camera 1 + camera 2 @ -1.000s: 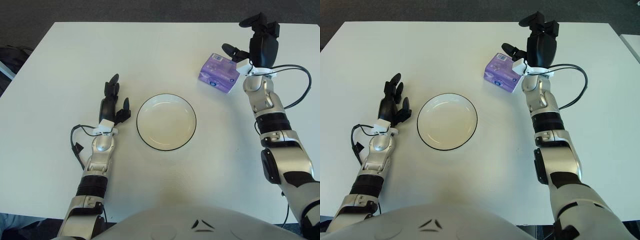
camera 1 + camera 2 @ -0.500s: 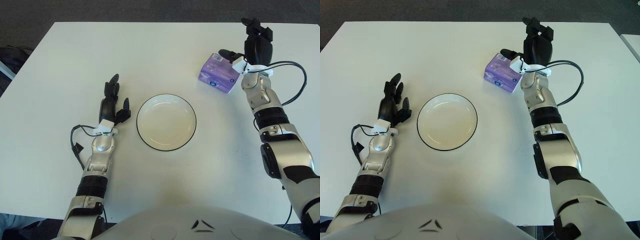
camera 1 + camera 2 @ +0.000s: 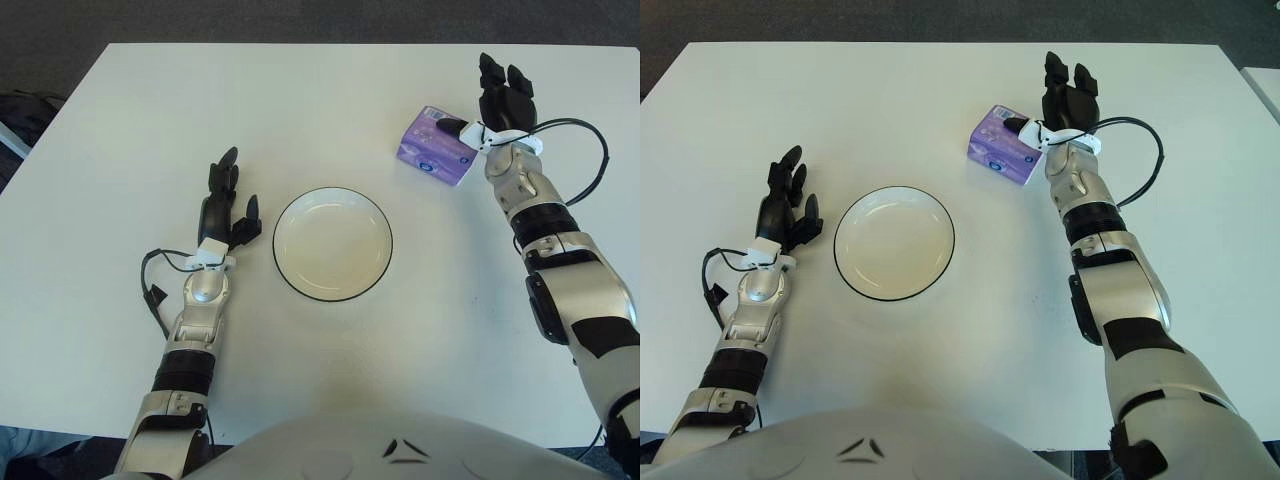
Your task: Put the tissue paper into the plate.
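1. A white table (image 3: 120, 120) fills almost the whole view, seen from above and slightly in front. Dark floor shows beyond its far edge.

2. The robot's pale torso curves across the bottom edge, and both silver-and-black arms reach forward from it over the table.

3. A round white plate (image 3: 333, 243) with a thin dark rim sits near the middle of the table. Nothing lies in it.

4. The right hand (image 3: 498, 100) is at the far right of the table, just right of the tissue packet. Its two upper fingers (image 3: 1063, 78) point away from the robot, spread apart. Its thumb is above the packet's right end, not touching it. The hand is not closed around the packet.

5. The left hand (image 3: 224, 205) shows just left of the plate, apart from its rim. Its black fingers are loosely spread, pointing away from the robot, and hold nothing.

6. The tissue paper (image 3: 432, 147) is a small purple packet lying flat on the table, beyond and to the right of the plate, well apart from it.

7. A thin black cable loops beside each wrist.
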### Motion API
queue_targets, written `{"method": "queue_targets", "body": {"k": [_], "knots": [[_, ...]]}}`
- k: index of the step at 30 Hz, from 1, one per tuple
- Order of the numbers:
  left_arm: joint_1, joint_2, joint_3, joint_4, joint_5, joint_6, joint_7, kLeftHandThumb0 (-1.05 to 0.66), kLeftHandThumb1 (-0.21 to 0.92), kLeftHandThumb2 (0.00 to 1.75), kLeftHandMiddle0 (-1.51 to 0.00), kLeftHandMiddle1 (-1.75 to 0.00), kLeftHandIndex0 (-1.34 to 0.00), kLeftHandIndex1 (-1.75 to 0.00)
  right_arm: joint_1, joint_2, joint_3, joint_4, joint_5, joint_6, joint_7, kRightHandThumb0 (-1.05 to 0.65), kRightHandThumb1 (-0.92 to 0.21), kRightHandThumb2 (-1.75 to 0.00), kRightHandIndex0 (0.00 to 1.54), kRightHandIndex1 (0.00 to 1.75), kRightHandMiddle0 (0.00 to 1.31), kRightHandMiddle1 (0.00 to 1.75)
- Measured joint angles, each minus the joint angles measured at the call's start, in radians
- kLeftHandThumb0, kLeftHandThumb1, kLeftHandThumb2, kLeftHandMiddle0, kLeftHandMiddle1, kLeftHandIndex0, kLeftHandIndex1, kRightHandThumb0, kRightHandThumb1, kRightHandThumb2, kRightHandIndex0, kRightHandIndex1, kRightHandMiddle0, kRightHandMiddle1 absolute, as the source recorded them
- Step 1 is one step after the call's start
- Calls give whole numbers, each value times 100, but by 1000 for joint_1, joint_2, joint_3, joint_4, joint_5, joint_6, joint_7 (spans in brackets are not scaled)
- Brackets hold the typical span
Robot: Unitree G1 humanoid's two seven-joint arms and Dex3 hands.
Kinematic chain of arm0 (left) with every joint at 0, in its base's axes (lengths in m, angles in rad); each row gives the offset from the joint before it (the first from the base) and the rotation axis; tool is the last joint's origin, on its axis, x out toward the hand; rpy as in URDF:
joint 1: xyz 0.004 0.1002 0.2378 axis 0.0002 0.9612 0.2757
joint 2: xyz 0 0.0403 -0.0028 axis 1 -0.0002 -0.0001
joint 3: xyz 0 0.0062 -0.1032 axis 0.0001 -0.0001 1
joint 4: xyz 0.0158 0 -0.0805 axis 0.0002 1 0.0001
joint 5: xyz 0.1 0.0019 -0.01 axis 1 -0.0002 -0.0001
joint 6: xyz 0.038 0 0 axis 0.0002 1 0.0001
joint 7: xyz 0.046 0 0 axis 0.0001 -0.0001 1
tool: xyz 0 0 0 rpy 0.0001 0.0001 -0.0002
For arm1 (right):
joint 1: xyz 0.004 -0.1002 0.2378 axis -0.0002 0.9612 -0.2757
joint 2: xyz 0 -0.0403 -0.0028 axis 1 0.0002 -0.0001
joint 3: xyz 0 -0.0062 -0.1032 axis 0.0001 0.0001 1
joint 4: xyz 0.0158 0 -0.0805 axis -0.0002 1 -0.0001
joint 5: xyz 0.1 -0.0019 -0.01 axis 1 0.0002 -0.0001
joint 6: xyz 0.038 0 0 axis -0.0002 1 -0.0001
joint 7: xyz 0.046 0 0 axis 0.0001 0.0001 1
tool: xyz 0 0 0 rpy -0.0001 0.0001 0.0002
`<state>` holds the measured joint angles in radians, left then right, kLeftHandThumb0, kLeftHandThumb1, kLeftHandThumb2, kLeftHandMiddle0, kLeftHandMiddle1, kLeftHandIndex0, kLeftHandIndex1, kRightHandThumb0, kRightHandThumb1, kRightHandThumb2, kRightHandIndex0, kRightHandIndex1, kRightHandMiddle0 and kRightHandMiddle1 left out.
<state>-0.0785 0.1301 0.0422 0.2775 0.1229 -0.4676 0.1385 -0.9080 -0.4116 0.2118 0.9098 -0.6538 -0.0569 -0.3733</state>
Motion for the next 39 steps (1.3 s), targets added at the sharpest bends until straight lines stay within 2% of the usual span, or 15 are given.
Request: {"method": "queue_targets", "body": {"k": [12,21,31,39], "knots": [[-6,1,0,6,0,0,0,-67,92,79,-30,-1,0,-55,-5,-18,33,-16,3,-4,76,-105,-92,-40,0,0,0,0],[-22,2,0,21,0,0,4,-66,92,78,-31,-1,0,-55,-5,-53,30,-120,6,2,139,-105,-92,-43,0,0,0,0],[-39,3,0,41,1,-2,4,-67,92,78,-31,-1,0,-55,-3,-83,22,-244,6,46,192,-105,-92,-43,0,0,0,0],[-44,3,0,46,0,-3,4,-66,92,78,-31,0,0,-55,19,-105,11,-322,7,61,223,-105,-92,-42,0,0,0,0]]}}
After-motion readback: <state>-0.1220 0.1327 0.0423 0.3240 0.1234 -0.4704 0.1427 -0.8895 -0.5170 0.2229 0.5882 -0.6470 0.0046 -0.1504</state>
